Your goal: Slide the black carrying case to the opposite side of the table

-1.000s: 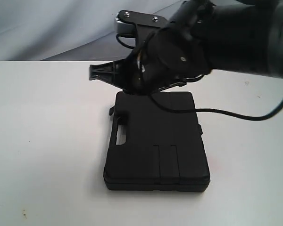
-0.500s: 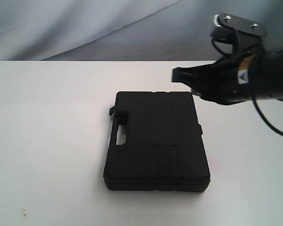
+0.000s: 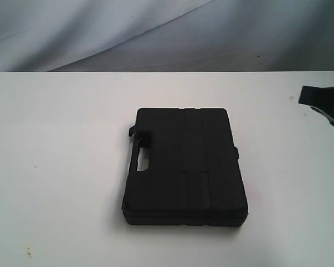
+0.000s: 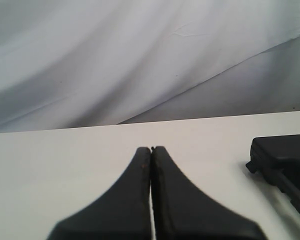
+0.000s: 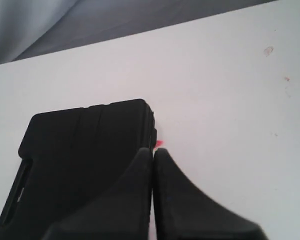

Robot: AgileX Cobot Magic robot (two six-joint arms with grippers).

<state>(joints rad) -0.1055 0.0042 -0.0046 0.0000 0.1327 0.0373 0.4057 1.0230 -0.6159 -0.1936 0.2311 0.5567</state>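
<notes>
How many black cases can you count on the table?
1: the case lies flat near the middle of the table in the exterior view. Both wrist views show the same case, and no second one shows anywhere.

Nothing readable is showing in any of the views: no text, label, brand, number or sign. The black carrying case (image 3: 185,167) is showing only plain, unmarked black surfaces, and the table (image 3: 55,144) around it is carrying no writing either.
</notes>
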